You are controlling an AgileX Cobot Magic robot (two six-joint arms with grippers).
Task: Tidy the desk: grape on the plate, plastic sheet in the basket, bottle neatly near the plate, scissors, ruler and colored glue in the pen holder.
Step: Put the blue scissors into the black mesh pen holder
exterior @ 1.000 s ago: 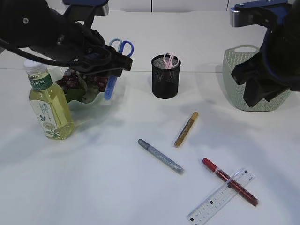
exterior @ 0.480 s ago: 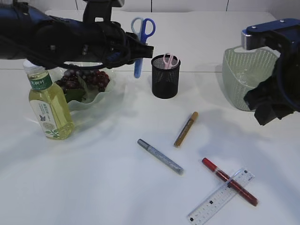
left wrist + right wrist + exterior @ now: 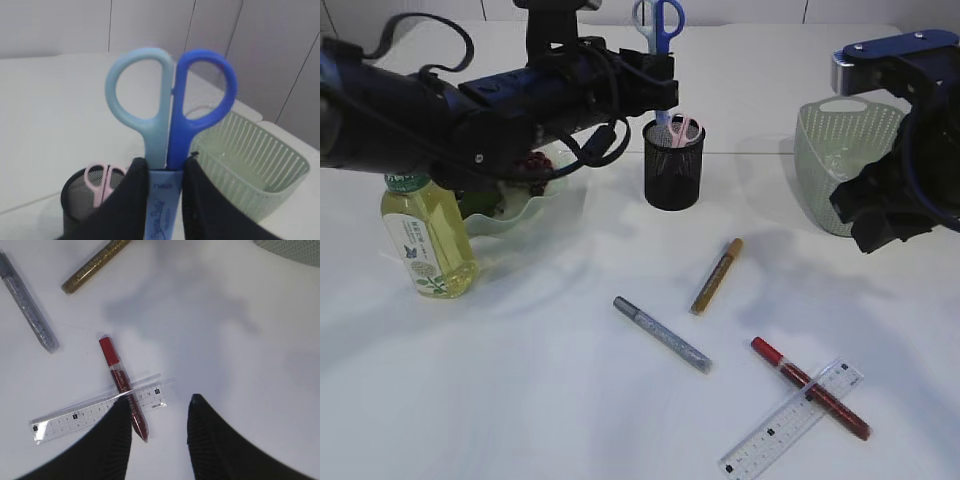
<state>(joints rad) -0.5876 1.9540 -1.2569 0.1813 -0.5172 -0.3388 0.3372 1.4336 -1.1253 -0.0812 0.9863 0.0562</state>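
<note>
Left claw [image 3: 165, 192] grips the blue scissors [image 3: 658, 20] upright just above the pen holder [image 3: 674, 164], right claw [image 3: 159, 412] hangs empty, half open; you should center the tip beside the pink scissors [image 3: 683, 128], lower straight, then release.

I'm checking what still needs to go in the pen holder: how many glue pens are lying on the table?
3: the gold glue pen mid-table, the silver glue pen just left and nearer the camera, and the red glue pen lying across the ruler. None shows elsewhere.
</note>
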